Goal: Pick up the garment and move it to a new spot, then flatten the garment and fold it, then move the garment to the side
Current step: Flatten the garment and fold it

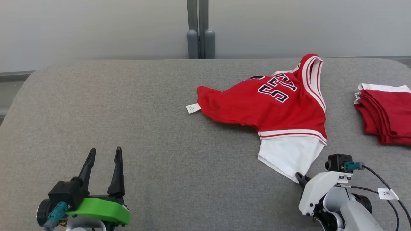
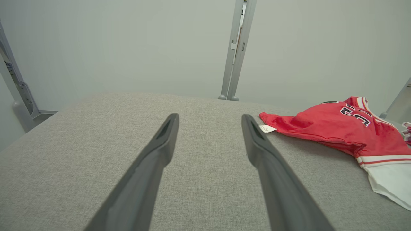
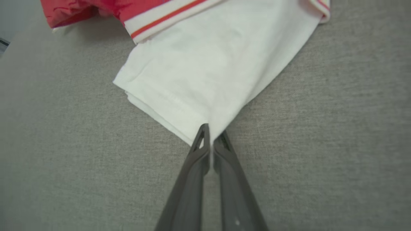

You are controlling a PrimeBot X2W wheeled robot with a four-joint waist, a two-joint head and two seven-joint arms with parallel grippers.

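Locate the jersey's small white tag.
In the head view, the small white tag lies on the grey fabric table near mid-frame, at the left tip of the crumpled red jersey.

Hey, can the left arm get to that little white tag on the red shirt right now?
Probably yes. The left gripper is open, the tag sticks out of the garment on its side, and bare grey table lies between them. Whether the arm stretches that far is unclear.
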